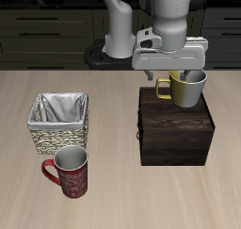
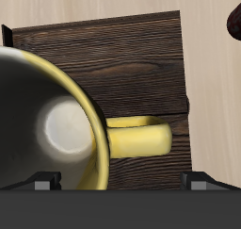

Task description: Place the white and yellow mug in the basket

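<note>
The white and yellow mug (image 1: 186, 90) stands upright on the back part of a dark brown wooden box (image 1: 175, 131). My gripper (image 1: 185, 75) is low over the mug's rim and open, with its fingers wide apart on either side of the mug wall near the handle. The wrist view shows the mug's whitish inside (image 2: 47, 129), its yellow handle (image 2: 137, 137), the box top (image 2: 113, 54) and my gripper (image 2: 120, 182), one fingertip (image 2: 42, 182) showing over the mug's inside. The tan wicker basket (image 1: 58, 123) with grey-white lining stands apart from the box, across the table.
A dark red patterned mug (image 1: 68, 171) stands just in front of the basket, nearer the table's front edge. Its dark edge shows in the wrist view (image 2: 234, 22). The robot's base (image 1: 118, 40) is at the table's back, behind the box.
</note>
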{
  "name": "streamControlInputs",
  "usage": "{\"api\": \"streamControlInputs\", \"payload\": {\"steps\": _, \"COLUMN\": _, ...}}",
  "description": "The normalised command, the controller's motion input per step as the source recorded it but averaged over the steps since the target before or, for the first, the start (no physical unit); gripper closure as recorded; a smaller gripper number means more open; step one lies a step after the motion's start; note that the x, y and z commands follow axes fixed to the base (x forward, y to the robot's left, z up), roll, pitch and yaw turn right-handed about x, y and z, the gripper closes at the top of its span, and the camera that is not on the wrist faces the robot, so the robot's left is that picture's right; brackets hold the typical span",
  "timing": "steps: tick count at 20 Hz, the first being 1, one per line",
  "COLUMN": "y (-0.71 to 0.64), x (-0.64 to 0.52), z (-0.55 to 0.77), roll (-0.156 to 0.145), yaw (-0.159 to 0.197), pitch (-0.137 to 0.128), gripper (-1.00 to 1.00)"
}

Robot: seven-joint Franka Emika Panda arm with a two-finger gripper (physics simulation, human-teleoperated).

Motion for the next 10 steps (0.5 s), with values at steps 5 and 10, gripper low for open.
{"api": "streamControlInputs", "payload": {"steps": 5, "y": 0.03, "x": -0.04, "z": -0.11, "roll": 0.015, "yaw": 0.048, "pitch": -0.017, "gripper": 1.00}}
{"api": "streamControlInputs", "payload": {"steps": 10, "y": -0.03, "x": -0.01, "z": 0.03, "roll": 0.014, "yaw": -0.020, "pitch": -0.002, "gripper": 1.00}}
